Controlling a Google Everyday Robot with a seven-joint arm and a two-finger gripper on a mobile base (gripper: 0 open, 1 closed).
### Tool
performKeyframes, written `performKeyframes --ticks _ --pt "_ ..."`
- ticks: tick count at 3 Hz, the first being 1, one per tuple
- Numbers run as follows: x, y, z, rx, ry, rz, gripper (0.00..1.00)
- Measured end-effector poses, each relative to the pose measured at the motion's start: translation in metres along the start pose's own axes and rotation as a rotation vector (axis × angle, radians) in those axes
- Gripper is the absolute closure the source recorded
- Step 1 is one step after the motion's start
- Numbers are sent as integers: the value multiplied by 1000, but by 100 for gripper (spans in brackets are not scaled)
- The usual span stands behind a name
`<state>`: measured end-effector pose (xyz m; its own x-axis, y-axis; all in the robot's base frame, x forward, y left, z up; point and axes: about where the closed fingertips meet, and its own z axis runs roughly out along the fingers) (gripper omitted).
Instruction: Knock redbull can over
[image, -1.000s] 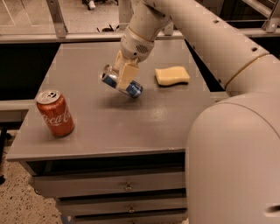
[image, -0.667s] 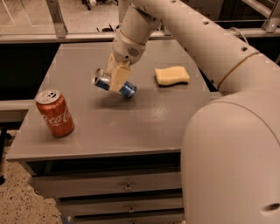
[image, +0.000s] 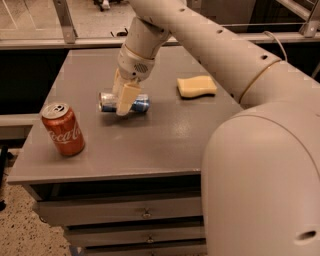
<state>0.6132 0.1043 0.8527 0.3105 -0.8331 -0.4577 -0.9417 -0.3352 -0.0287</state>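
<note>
Can (image: 141, 104) lay flat on its side near mid-table (image: 150, 145), top end pointing left toward the Coke (image: 62, 129), well apart from it. 1 s ago it was tilted and off the surface in the gripper (image: 121, 102). 0.7 s ago it was lower and further left. Gripper was right over the can's middle, straddling it. Couldn't tell whether it had hold of the can or had let go. Sponge (image: 196, 86) sat untouched to the right. Judgement: knock-over basically done; what's left is prob. to lift clear w/o rolling it.
</note>
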Motion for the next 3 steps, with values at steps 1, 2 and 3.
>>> performKeyframes --ticks 1,2,3 --pt "-1 2 6 -4 18 -4 0" --pt "1 3 7 4 47 -4 0" --pt "3 5 6 12 64 -1 0"
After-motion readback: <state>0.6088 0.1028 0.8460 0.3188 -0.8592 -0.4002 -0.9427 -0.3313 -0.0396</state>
